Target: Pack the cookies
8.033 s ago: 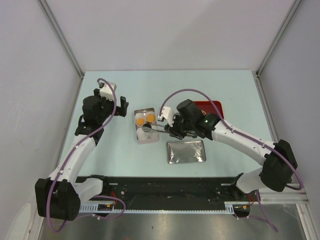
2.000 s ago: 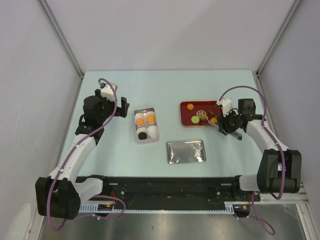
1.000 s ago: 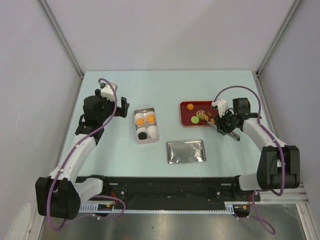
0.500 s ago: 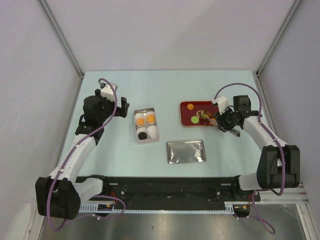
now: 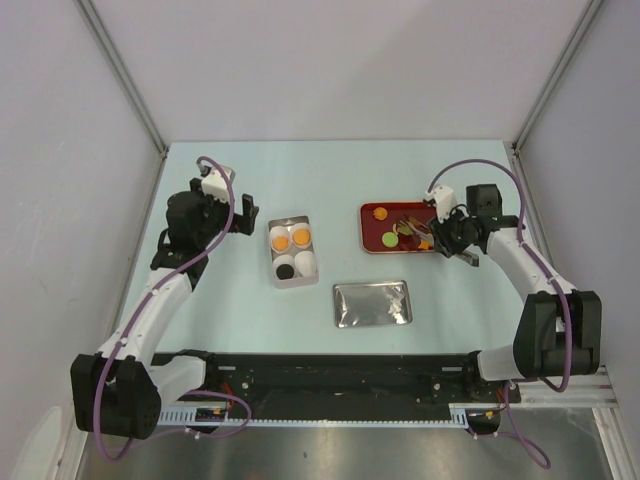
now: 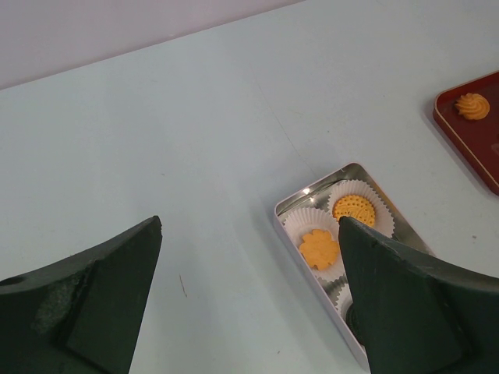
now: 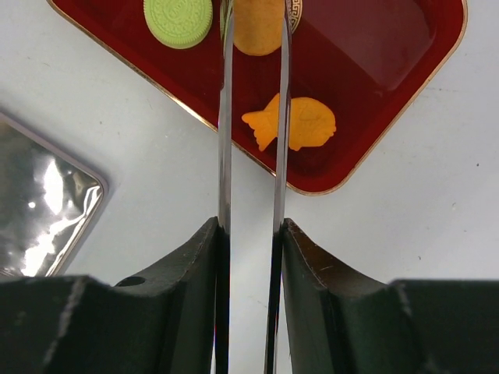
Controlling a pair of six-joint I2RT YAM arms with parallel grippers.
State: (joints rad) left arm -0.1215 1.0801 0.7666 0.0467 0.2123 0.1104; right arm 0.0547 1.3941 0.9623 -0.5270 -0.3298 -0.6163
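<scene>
Inside tray (image 7: 374, 47) rim, right jaws squeezing tweezers (image 7: 224, 156) astride round cookie (image 7: 257, 31), left jaws wide

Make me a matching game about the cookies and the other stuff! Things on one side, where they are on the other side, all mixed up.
Things
1. fish cookie
2. flower cookie
3. shiny lid
4. tweezers

Places
A. held in the right hand
B. lying on the red tray
C. lying flat on the table, by itself
D. in a white paper cup inside the tin

Pairs: 1-B, 2-D, 3-C, 4-A
</scene>
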